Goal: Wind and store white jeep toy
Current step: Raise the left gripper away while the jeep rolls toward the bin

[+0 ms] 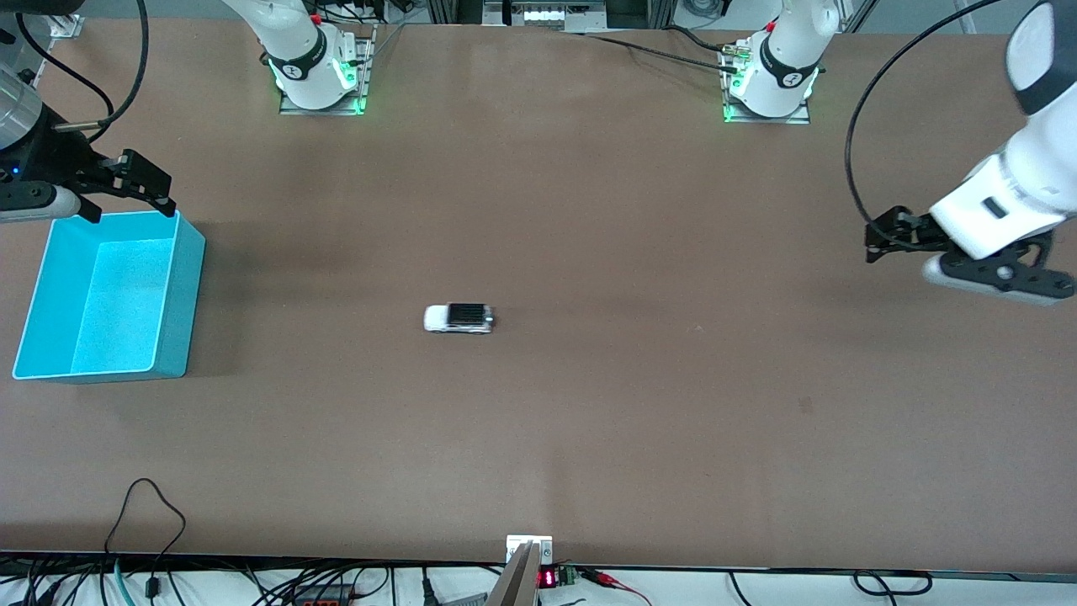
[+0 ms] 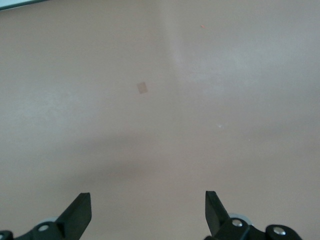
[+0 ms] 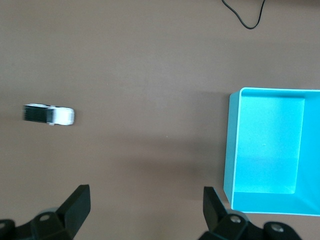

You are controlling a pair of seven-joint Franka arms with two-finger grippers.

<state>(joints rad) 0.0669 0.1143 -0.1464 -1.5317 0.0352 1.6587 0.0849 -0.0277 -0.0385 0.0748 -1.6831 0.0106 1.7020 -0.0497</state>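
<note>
Looks like a robotics lab: two white arm bases (image 1: pixel 318 71) bolted on metal plates along a wide brown table (image 1: pixel 589 404), green status lights glowing, black cables (image 1: pixel 143 513) trailing off the edge, a small red digital readout (image 1: pixel 547 578) mounted below.

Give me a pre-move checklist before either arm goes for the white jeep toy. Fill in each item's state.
1. White jeep toy on its wheels on the open table, nothing touching it: ok.
2. Right gripper open and empty, up over the table by the turquoise bin: ok.
3. Left gripper open and empty, moving over bare table at the left arm's end: ok.
4. Bin upright with nothing in it, ready to take the toy: ok.
5. Table between the toy and the bin free of other things: ok.
6. Where the toy's winding part sits: cannot tell.
</note>
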